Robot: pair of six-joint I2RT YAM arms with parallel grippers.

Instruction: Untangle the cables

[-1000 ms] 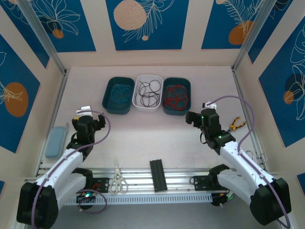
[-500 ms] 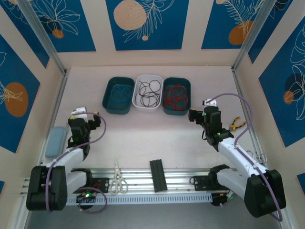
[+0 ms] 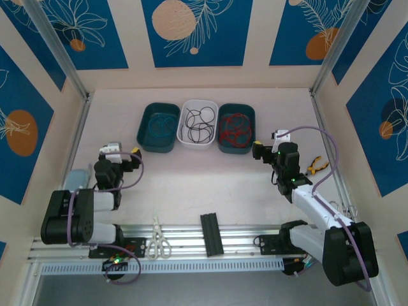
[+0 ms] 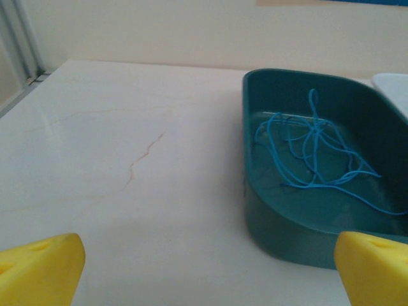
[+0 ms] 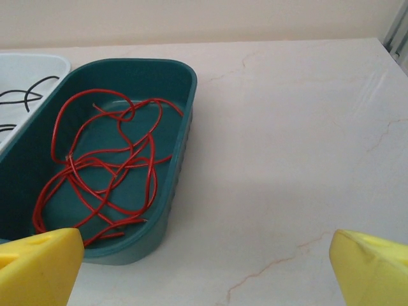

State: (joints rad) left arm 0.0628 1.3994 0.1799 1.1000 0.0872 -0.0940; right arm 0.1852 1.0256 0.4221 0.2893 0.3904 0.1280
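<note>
Cables: sorted by colour into three trays set in a row toward the far edge of the worktop (image 3: 191, 185), about midway between its left and right edges.
Blue cables (image 4: 315, 153): loose, crossing loops on the floor of the left teal tray (image 4: 280, 237).
Black cables (image 3: 199, 122): a few rings in the white tray (image 3: 199, 103), in the middle of the row.
Red cables (image 5: 108, 166): overlapping loops in the right teal tray (image 5: 177, 185); I cannot tell whether they are knotted or merely lying across each other.
Left jaws: released wide with nothing between them, over bare worktop on the near-left side of the left teal tray, with the yellow fingertips (image 4: 38, 268) well apart.
Right jaws: also released wide and empty, over bare worktop on the near-right side of the right teal tray.
Handling: thin, light, flexible cable that holds its loops. It will likely flop, spring a little and slip from a loose pinch, and one strand may drag its neighbours.
Where to grip: probably a raised arc of one loop that stands off the tray floor, or a free end away from any crossing, pinched fully closed.
Progress: the colours look separated, but the untangling seems barely begun.
Also there: scissors (image 3: 157, 241) at the near edge, pliers (image 3: 315, 167) by the right edge.
</note>
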